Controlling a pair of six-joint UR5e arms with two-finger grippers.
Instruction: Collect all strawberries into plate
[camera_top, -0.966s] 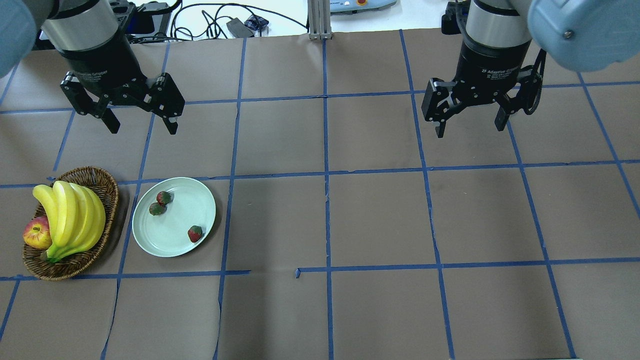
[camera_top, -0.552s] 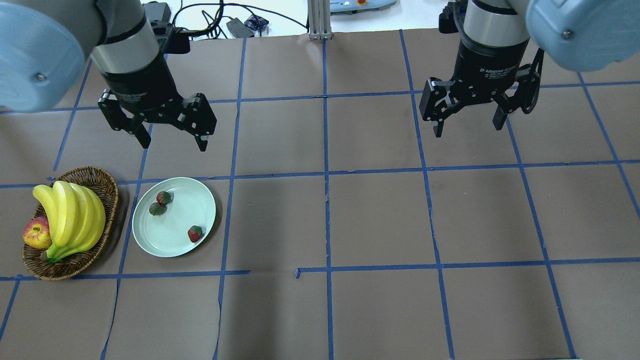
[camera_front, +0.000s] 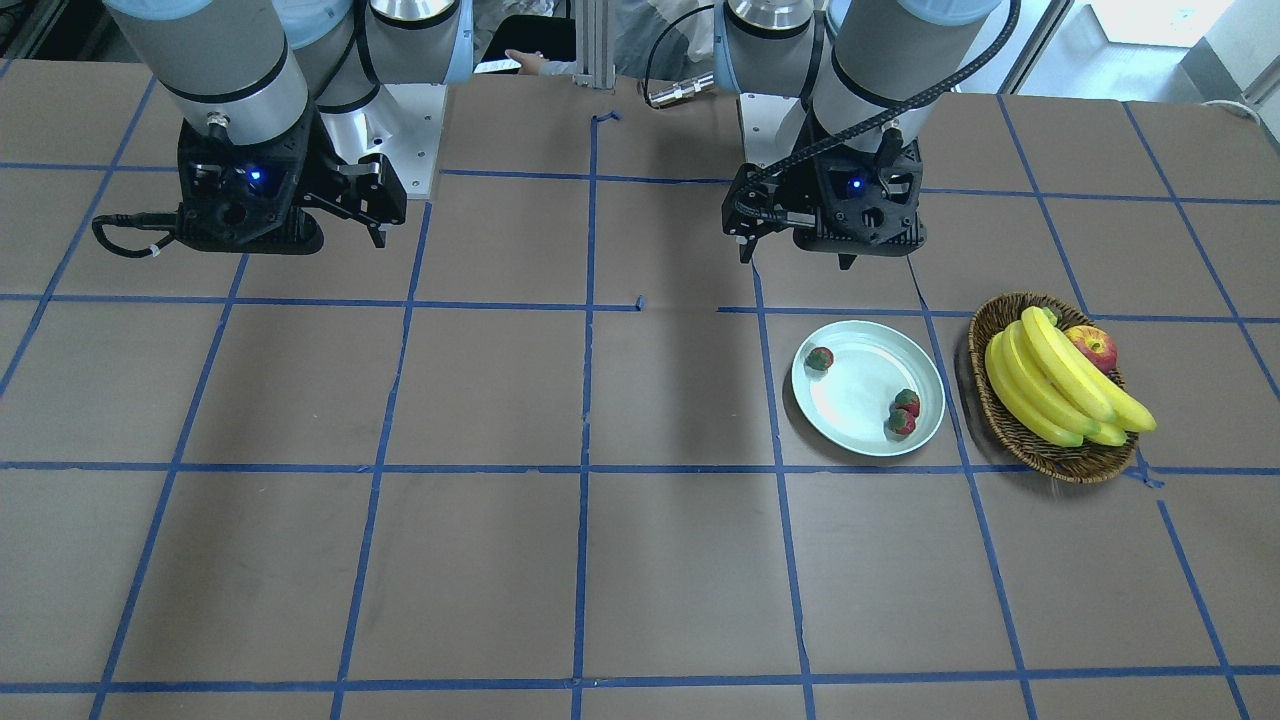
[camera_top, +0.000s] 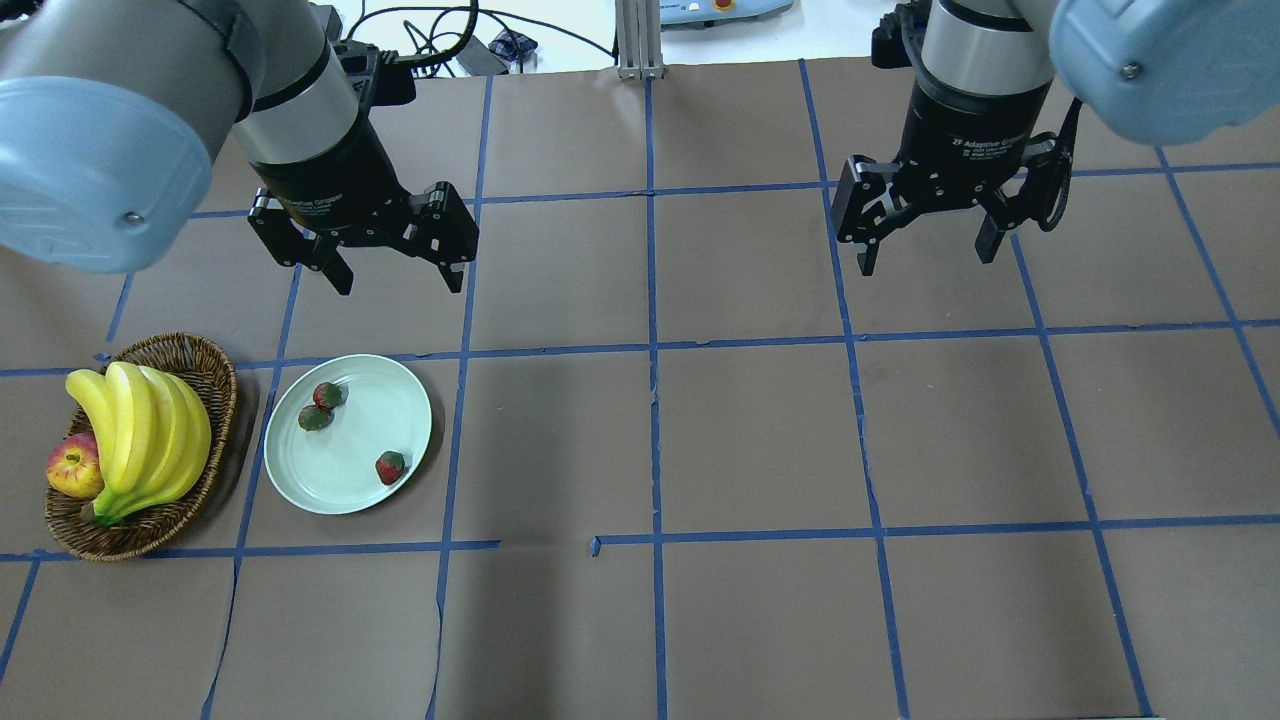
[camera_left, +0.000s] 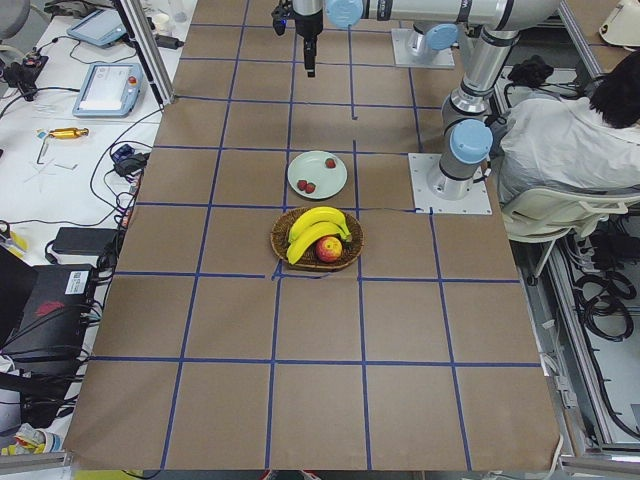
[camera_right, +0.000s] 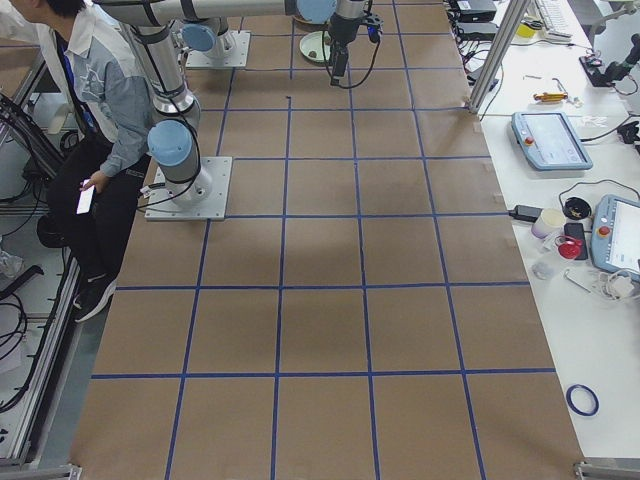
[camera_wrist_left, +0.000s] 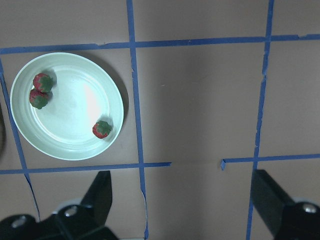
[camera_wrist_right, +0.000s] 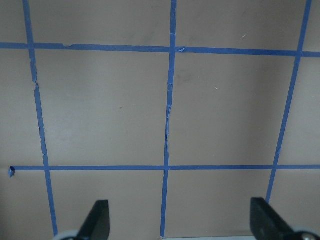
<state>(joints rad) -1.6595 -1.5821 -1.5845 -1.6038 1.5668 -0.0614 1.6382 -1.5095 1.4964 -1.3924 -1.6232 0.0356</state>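
Three small red strawberries lie in the pale mint-green plate (camera_top: 350, 450): two (camera_top: 327, 395) (camera_top: 314, 418) together near its far-left rim and one (camera_top: 390, 467) near its near-right rim. The left wrist view shows the plate (camera_wrist_left: 75, 117) with the pair (camera_wrist_left: 43, 81) (camera_wrist_left: 38, 98) and the single strawberry (camera_wrist_left: 101, 129). My left gripper (camera_top: 398, 284) is open and empty, raised above the table just beyond the plate. My right gripper (camera_top: 925, 262) is open and empty, far off on the right half. The right wrist view shows only bare table between the open fingers (camera_wrist_right: 97, 220).
A brown wicker basket (camera_top: 215, 372) stands left of the plate, almost touching it, with a bunch of bananas (camera_top: 140, 430) and a red-yellow apple (camera_top: 73, 468). Brown paper with a blue tape grid covers the table. A seated person (camera_left: 560, 140) is behind the robot.
My left arm has swung right and nearer, from the far left to above the spot just beyond the plate. The right gripper shifted only slightly. Plate and strawberries have not moved.
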